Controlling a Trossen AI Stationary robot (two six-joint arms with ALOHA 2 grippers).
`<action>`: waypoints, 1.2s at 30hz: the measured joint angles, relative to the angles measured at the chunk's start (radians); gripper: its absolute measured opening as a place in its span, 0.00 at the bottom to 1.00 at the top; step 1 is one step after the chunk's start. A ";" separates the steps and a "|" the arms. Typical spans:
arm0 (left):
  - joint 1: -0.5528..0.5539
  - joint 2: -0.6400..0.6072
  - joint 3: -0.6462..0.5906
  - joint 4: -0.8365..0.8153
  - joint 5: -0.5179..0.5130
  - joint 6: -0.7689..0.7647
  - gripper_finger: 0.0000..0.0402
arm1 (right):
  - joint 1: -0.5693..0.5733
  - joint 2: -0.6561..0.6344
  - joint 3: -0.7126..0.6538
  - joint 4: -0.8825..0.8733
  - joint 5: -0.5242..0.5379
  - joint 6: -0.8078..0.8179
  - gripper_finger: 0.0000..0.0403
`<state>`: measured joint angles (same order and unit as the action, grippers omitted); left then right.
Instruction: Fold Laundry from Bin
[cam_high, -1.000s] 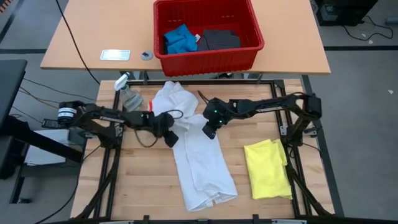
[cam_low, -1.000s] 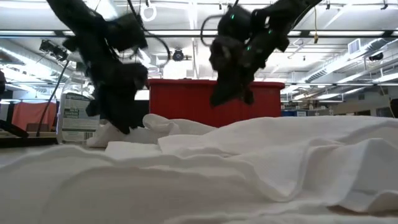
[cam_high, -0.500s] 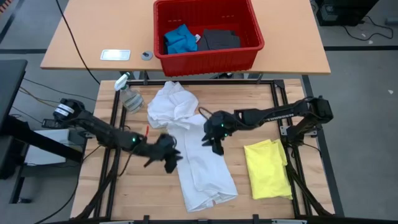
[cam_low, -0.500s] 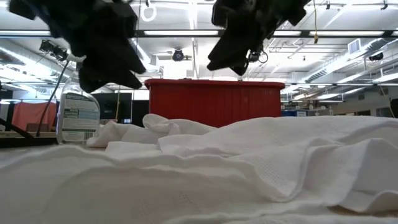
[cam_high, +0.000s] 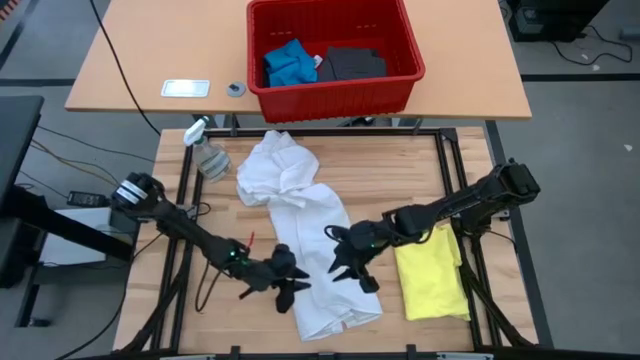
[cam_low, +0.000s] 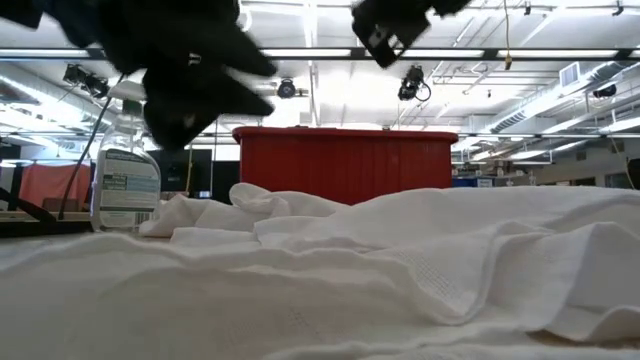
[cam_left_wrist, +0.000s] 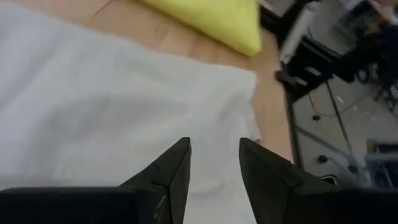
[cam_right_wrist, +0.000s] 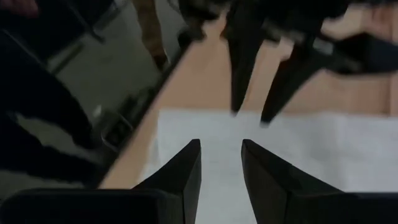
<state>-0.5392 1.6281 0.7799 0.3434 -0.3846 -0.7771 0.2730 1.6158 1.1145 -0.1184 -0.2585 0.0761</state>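
A white shirt (cam_high: 305, 235) lies spread lengthwise on the wooden table, bunched at its far end. Both grippers hover over its near part. My left gripper (cam_high: 293, 287) is open above the shirt's left near side (cam_left_wrist: 124, 106). My right gripper (cam_high: 341, 268) is open above its right near side (cam_right_wrist: 205, 134). A folded yellow T-shirt (cam_high: 432, 270) lies flat at the right. The red bin (cam_high: 335, 85) stands on the tan table beyond, with a blue piece (cam_high: 290, 62) and a dark grey piece (cam_high: 352, 63) inside.
A spray bottle (cam_high: 207, 155) stands at the wooden table's far left corner. A black metal frame (cam_high: 445, 160) runs around the table. A white card (cam_high: 185, 88) and a small round thing (cam_high: 235, 89) lie on the tan table, left of the bin.
Both grippers have risen from the shirt's far half and swung toward the table's near edge, the left along the shirt's left side, the right along its right side. Both have turned as they went. The shirt lies as before.
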 joint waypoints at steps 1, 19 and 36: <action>0.000 0.005 0.022 -0.013 0.004 0.032 0.35 | 0.005 0.000 0.000 0.029 0.007 0.010 0.30; -0.086 0.010 0.337 -0.479 0.085 0.149 0.39 | 0.144 0.002 0.000 -0.005 0.311 0.299 0.31; -0.236 0.150 0.259 -0.167 -0.048 0.110 0.39 | 0.356 0.002 0.000 -0.110 0.444 0.473 0.43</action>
<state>-0.7751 1.7783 1.0389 0.1760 -0.4330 -0.6674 0.6294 1.6180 1.1149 -0.2288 0.1860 0.5495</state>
